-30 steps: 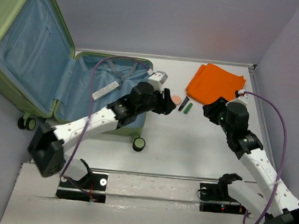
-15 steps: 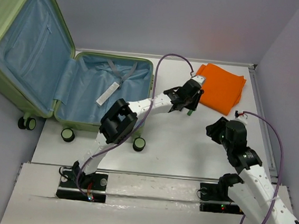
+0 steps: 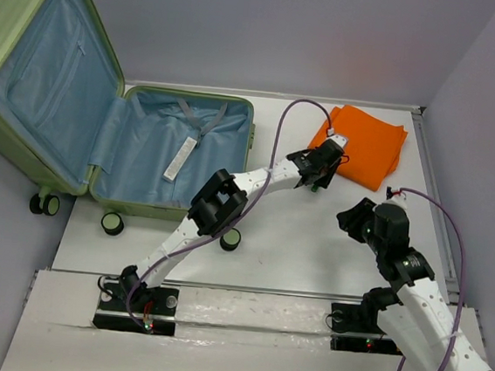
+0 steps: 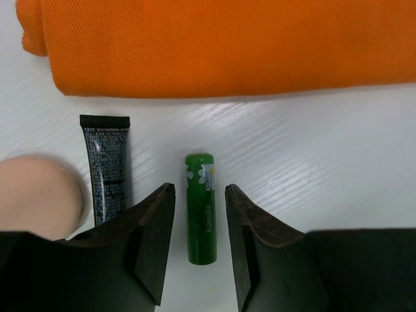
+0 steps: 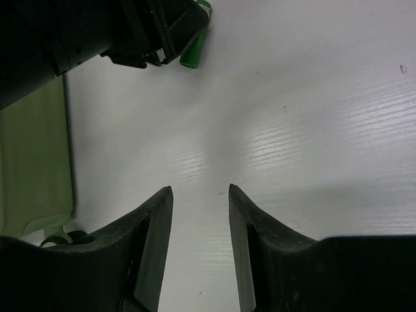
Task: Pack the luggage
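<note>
Standing open at the far left of the worktop (image 3: 294, 247), the luggage (image 3: 55, 88) has its lid raised. Toward the middle, the left jaws sit partly open astride a green lip balm (image 4: 200, 214) without pinching it, near an orange cloth (image 4: 227, 45). Further right, the right jaws hang partly open, empty.

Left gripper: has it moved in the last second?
Yes. The left gripper swung right, off the right rim of the luggage, toward the orange cloth. It is now over the green lip balm stick.

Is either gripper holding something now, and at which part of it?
Nothing is held. The left gripper straddles the green lip balm stick without touching; the right gripper is open and empty.
</note>
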Available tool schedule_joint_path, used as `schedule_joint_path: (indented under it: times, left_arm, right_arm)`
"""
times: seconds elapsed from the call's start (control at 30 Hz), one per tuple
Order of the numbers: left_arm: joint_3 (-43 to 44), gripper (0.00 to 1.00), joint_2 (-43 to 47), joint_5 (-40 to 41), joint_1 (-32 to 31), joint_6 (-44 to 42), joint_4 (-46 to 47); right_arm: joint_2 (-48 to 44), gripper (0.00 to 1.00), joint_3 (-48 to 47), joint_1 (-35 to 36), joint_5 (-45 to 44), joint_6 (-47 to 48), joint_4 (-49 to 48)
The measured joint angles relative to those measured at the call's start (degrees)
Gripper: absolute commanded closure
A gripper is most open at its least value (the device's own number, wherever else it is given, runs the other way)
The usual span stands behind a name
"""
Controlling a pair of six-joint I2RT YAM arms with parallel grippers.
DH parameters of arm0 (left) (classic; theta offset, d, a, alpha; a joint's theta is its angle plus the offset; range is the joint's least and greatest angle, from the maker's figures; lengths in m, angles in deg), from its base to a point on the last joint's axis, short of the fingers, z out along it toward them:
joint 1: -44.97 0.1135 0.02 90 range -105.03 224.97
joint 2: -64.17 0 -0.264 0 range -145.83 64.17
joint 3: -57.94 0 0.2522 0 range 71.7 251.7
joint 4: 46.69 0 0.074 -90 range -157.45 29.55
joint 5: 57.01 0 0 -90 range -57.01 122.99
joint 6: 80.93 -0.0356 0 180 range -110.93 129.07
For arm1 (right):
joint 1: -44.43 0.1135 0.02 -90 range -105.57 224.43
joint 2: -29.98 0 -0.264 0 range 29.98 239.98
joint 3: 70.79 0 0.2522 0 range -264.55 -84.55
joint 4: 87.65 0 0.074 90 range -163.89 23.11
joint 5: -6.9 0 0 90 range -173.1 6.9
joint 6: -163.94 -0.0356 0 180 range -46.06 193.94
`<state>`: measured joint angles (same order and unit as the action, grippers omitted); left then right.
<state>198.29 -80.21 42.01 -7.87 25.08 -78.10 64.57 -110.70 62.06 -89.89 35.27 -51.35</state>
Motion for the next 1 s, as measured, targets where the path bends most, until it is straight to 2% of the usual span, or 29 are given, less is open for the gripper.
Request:
schedule_joint_path:
  times: [0.13,0.2,0.23,0.27,0.4,0.57,0.67,0.8,0.87,1.0]
  left_arm:
    - [0.1,0.59,-2.1,1.3,-0.1,-0.8,0.3]
    - [0.2,0.82,-2.3,1.8,-0.1,-1.2,0.2]
    - [0.2,0.9,-2.3,2.1,-0.1,-1.2,0.3]
    - [0.2,0.94,-2.3,2.1,-0.1,-1.4,0.3]
    - [-0.9,0.94,-1.8,2.1,-0.3,-1.6,2.1]
    - [-11.3,0.94,6.0,0.7,-0.4,-2.1,4.5]
    - [-17.9,0.94,15.0,1.8,-0.2,-2.5,6.0]
    - [-30.1,0.92,35.6,3.7,1.5,-2.2,9.7]
    - [-38.8,0.9,51.4,6.2,6.1,-0.4,13.7]
    - [-49.8,0.83,65.6,9.5,14.9,2.6,18.5]
  right_arm:
    - [-0.2,0.55,0.0,0.0,0.2,-0.1,0.0]
    - [-0.2,0.55,0.0,0.0,0.2,-0.1,0.0]
    - [-0.1,0.54,0.0,0.0,0.2,-0.1,0.0]
    - [-0.1,0.55,0.0,0.0,0.2,-0.1,0.0]
    - [-0.1,0.55,0.0,0.0,0.2,-0.1,0.0]
    - [0.2,0.54,0.0,0.0,0.0,0.3,0.0]
    - [2.6,0.54,-0.5,0.0,-0.5,1.3,-0.1]
    - [11.1,0.47,-2.7,0.0,0.2,2.3,-2.8]
    - [17.4,0.38,-4.3,0.0,1.2,2.4,-5.5]
    - [30.5,0.33,-9.0,0.5,1.9,2.6,-10.1]
